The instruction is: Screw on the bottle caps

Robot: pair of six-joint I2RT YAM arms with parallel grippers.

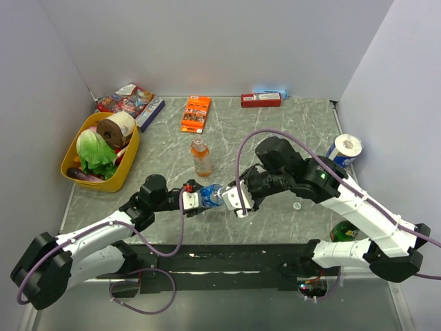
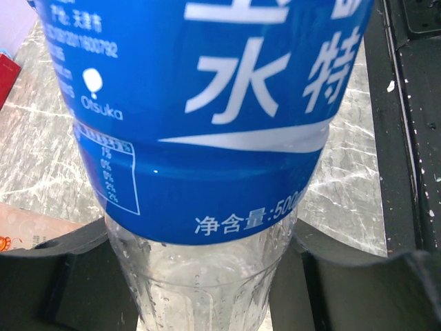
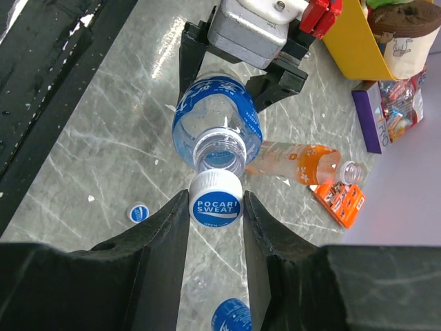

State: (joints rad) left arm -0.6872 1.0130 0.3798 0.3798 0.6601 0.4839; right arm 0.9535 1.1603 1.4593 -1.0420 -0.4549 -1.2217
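Observation:
My left gripper (image 1: 191, 198) (image 2: 207, 289) is shut on a clear bottle with a blue label (image 1: 211, 196) (image 2: 207, 117), gripping its clear lower part and holding it sideways above the table. My right gripper (image 1: 231, 197) (image 3: 216, 207) is shut on a white cap with a blue top (image 3: 216, 200). The cap sits right at the bottle's open mouth (image 3: 219, 148), slightly off its axis. The taller bottle with an orange label (image 1: 201, 157) (image 3: 298, 162) stands uncapped behind. A loose blue cap (image 3: 138, 213) lies on the table. A second blue-labelled bottle (image 3: 234, 318) lies under my right gripper.
A yellow basket (image 1: 131, 164) with a lettuce and a paper roll sits at far left. A flat orange box (image 1: 196, 114), a red box (image 1: 261, 100) and snack packets (image 1: 131, 100) line the back. A blue-and-white roll (image 1: 344, 148), a green object (image 1: 342, 231) and a small whitish cap (image 1: 297, 205) are at right.

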